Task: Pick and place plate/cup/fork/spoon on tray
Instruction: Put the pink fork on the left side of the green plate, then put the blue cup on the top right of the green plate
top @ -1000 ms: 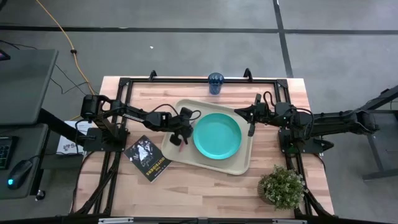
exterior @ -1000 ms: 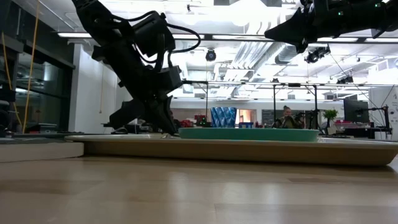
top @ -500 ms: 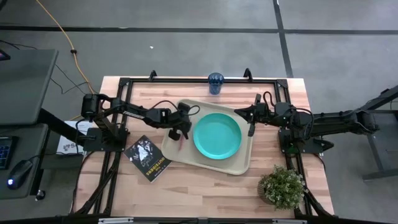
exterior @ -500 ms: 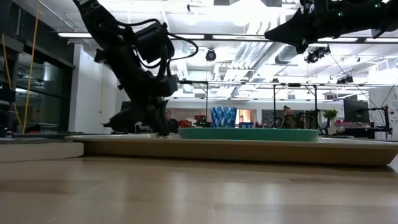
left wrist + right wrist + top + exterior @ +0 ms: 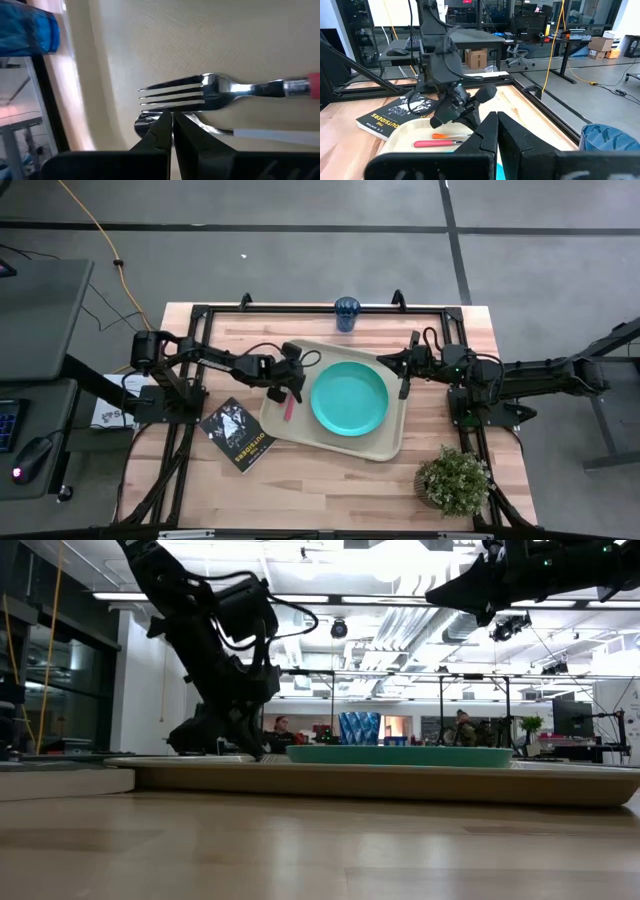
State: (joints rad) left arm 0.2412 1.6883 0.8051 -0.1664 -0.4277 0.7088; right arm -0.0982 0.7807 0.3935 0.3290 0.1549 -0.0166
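Observation:
The beige tray lies mid-table with the teal plate on it. The fork lies flat on the tray's left part, left of the plate, with its pink handle and silvery tines. The silvery spoon lies beside it, partly under my fingers. My left gripper is shut, low over the tray's left part, its tips over the spoon's bowl. The blue cup stands at the table's far edge. My right gripper is shut and raised over the tray's right rim. My left gripper's shut fingertips stand right over the spoon's bowl, slanting down from the table's left. The fingers themselves hide that spot, so I cannot tell whether they touch the spoon. The spoon lies flat on the tray.
A black booklet lies left of the tray, near its front corner. A potted plant stands at the near right. Black frame rails run along the table's edges. People show in the room behind.
My left gripper has drawn back along the tray toward the table's left and far edge, staying low. The fork's pink handle, partly covered by the gripper before, now lies uncovered on the tray and has not moved.

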